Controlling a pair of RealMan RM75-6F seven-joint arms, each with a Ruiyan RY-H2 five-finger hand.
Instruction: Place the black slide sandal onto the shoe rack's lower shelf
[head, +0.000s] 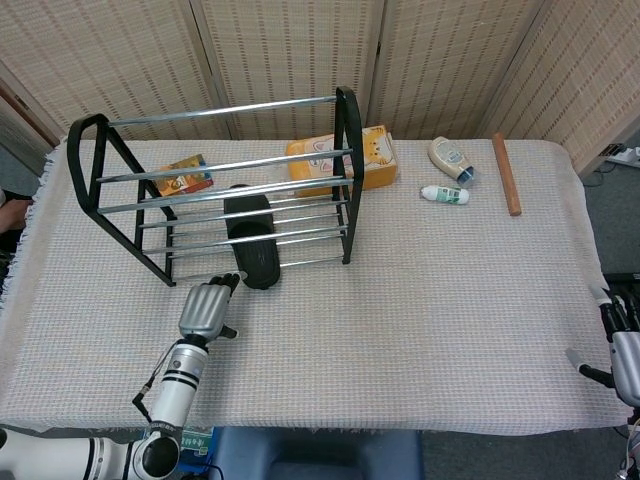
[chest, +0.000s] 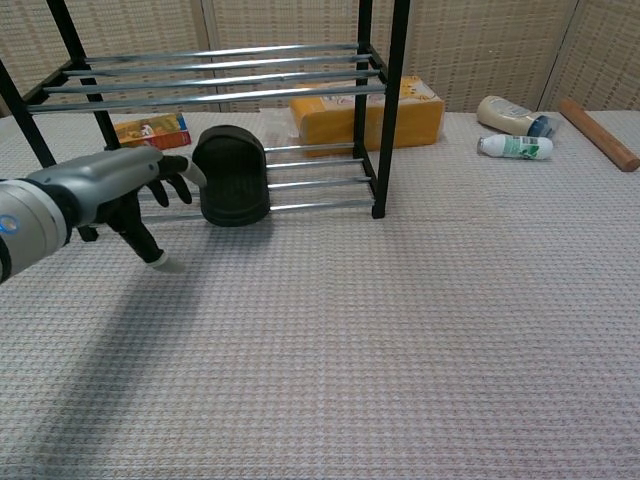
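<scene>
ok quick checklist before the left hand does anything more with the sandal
1. Black slide sandal lies on the shoe rack's lower shelf bars: ok.
2. Sandal fully on the shelf: not ok, its end overhangs the front bar.
3. Left hand holds nothing, fingers apart: ok.
4. Fingertips touching the sandal: cannot tell.
5. Right hand away at the table edge: ok.

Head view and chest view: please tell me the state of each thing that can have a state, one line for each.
Black sandal: lying on the rack's lower shelf, heel end sticking out over the front bar.
Shoe rack: upright on the table, upper shelf bare.
Left hand: holds nothing, fingers stretched toward the sandal's heel.
Right hand: at the table's edge, mostly out of frame.
White bottle: lying on its side.
Wooden stick: lying flat.
</scene>
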